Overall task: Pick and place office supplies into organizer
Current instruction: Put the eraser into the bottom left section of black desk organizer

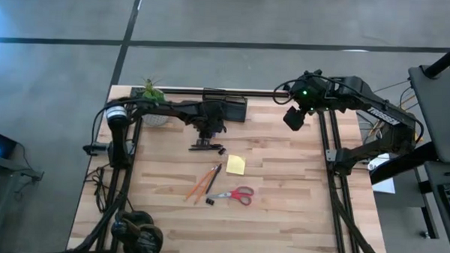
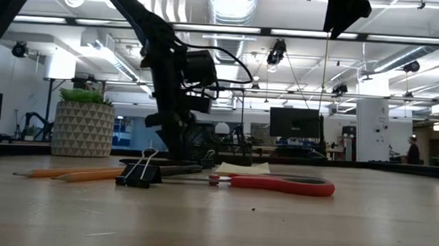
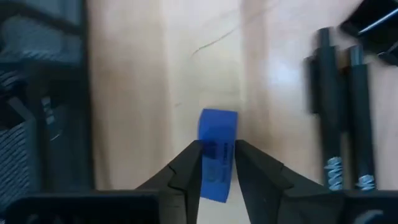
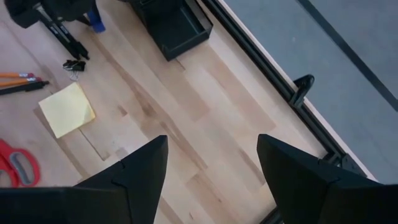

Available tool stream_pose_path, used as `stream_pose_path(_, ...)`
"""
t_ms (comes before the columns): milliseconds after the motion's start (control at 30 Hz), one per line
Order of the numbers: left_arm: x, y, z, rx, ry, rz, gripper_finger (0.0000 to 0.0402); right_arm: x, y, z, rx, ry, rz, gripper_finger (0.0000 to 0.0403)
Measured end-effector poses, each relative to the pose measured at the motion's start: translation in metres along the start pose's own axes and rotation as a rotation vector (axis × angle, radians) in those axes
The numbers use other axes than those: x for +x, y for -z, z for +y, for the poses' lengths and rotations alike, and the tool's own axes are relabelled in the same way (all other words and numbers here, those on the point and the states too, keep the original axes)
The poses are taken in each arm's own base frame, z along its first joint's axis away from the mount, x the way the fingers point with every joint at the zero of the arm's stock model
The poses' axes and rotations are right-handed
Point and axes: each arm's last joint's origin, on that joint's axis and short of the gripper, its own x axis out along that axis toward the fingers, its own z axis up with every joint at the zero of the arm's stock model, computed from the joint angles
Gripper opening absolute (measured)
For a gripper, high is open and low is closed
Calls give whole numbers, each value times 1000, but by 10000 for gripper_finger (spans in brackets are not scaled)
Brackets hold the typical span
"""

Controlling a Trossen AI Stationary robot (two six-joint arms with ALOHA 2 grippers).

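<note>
My left gripper (image 3: 217, 163) is lowered to the tabletop (image 1: 297, 197) near its far edge, its two dark fingers (image 3: 186, 171) narrowed around a small blue block (image 3: 217, 149) that lies flat on the wood; the fingertips sit at the block's two sides, and I cannot tell whether they press it yet. Just beside it lie two black pens (image 3: 342, 112), side by side. My left arm (image 1: 173, 110) reaches along the far edge from the left side, past the potted green plant (image 1: 152, 101), and bends down so the wrist points at the table, just in front of the black organizer (image 1: 229, 108) that stands against the far edge. My right gripper (image 4: 211, 165) hangs high above the table's far right corner, fingers spread wide and holding nothing, with the right arm (image 1: 361, 101) folded back toward the right edge. Nearer the middle of the tabletop lies a yellow sticky-note pad (image 1: 236, 165); in front of it are the red-handled scissors (image 1: 234, 194), two orange pencils (image 1: 196, 187), a black pen (image 1: 213, 175), and a small black binder clip (image 2: 140, 173) close by them.
</note>
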Motion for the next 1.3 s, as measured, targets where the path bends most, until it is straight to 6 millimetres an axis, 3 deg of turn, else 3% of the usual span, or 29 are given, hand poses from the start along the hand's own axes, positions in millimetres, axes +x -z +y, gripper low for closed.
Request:
stream_pose_path(267,-2,-1,0,-1,-21,17,83,0,0,0,-6,-1,-2,243)
stream_pose_path(667,-2,-2,1,-3,-41,27,157,0,0,1,-44,-37,7,244)
stream_pose_path(933,-1,0,2,-10,11,3,160,0,-3,1,-56,-54,-14,243)
stream_pose_path(1300,8,10,16,-6,32,10,160,0,-7,2,52,-63,-57,238)
